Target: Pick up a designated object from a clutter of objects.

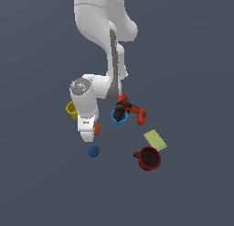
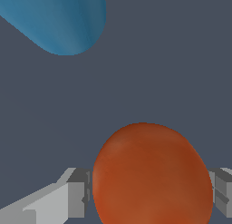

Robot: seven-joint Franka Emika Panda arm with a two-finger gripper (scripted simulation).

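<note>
The designated object, a small orange-red ball [image 2: 152,173] with a rough skin, fills the space between my two grey fingers [image 2: 77,196] in the wrist view. Both pads press against its sides. My gripper [image 2: 149,193] is shut on it. In the exterior view only an edge of the orange ball [image 1: 98,129] peeks out beside the white hand [image 1: 87,124], which points down over the clutter and hides the fingertips. I cannot tell whether the ball is off the floor.
A blue cup [image 1: 119,119] [image 2: 63,19] stands near the ball, with the orange-red drill [image 1: 130,108] behind it. A yellow cup [image 1: 71,110] sits on the exterior view's left. A blue ball [image 1: 93,151], a yellow-green pad [image 1: 155,140] and a dark red mug [image 1: 149,158] lie nearer the camera.
</note>
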